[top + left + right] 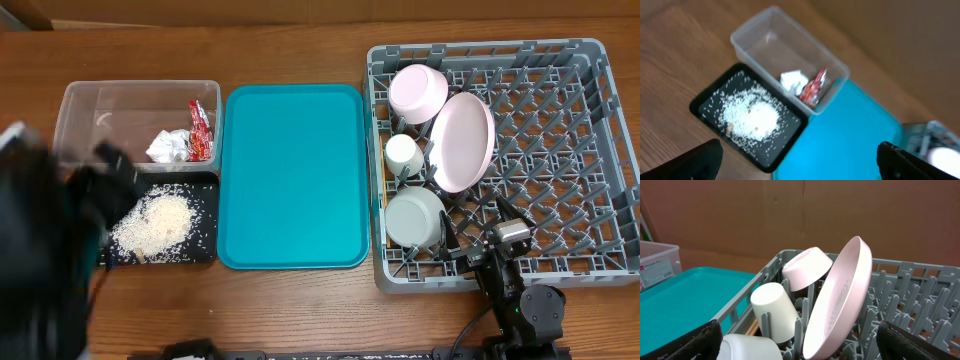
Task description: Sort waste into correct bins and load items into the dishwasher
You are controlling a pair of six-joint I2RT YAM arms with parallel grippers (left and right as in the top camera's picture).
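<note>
Both jaws gape empty; I judge the pink plate [838,300] stiff, slick, breakable, best pinched at its upper rim.

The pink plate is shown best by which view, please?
Right wrist: the pink plate stands on edge in the rack, close and sharp. Overhead shows it whole from above. Left wrist catches only the rack's blurred corner.
</note>
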